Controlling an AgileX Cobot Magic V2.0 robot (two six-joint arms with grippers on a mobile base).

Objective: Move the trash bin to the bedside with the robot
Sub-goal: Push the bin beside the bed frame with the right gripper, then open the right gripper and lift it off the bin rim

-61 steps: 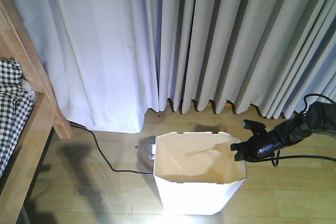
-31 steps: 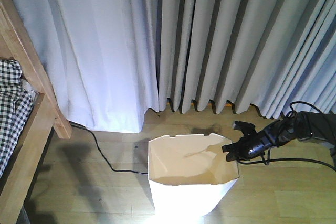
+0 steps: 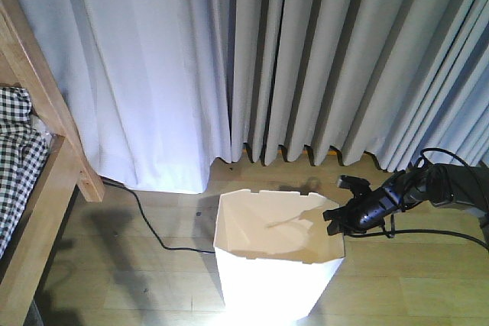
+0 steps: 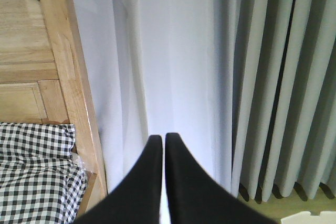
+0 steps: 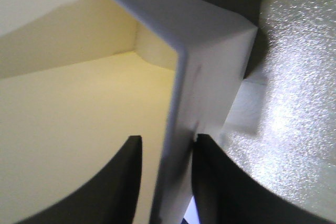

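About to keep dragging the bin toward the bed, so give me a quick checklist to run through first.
1. Right tool straddles the trash bin rim, one finger inside, one outside: ok.
2. Grip firm enough to pull: not ok.
3. Bin upright: ok.
4. Black cable lying on the floor between bin and bed frame: not ok.
5. Left tool shut, holding nothing: ok.

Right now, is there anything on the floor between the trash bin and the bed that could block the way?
Only a black cable lies on the floor between the trash bin and the bed; it could catch the bin's base. Otherwise nothing visible blocks it. The right gripper straddles the bin's rim.
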